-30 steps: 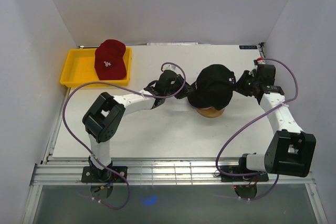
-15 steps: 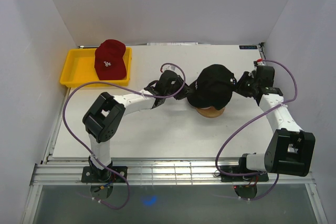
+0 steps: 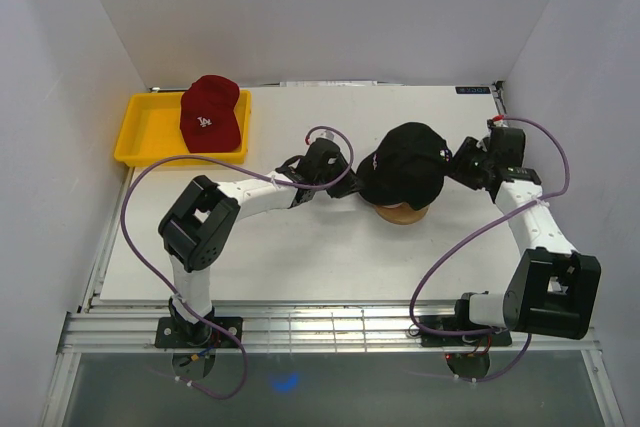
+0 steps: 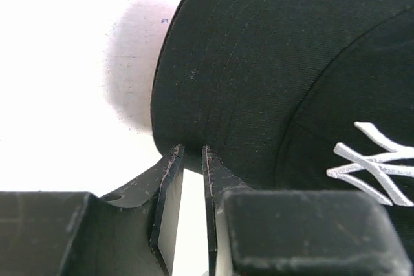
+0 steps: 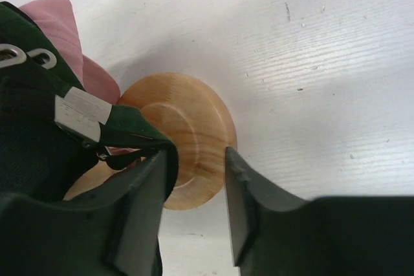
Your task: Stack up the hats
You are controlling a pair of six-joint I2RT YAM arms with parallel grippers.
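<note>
A dark green hat (image 3: 405, 165) with a white NY logo sits on the round wooden stand (image 3: 402, 214) at mid-table. My left gripper (image 3: 352, 175) is at its brim; in the left wrist view the jaws (image 4: 191, 152) stand narrowly apart with the brim edge of the hat (image 4: 259, 82) between their tips. My right gripper (image 3: 455, 160) is at the right side of the hat. In the right wrist view it (image 5: 195, 154) is open, its left finger against the back edge of the hat (image 5: 32, 127), with the stand (image 5: 187, 134) showing in the gap. The red hat (image 3: 210, 114) lies in the tray.
The yellow tray (image 3: 150, 132) sits at the far left corner of the table. Pink fabric (image 5: 58, 24) shows under the green hat's back edge. White walls close in the table on three sides. Purple cables loop over both arms.
My right gripper has opened and let go of the green hat's back edge. The left gripper has kept its hold at the brim, and the hat has hardly shifted.
</note>
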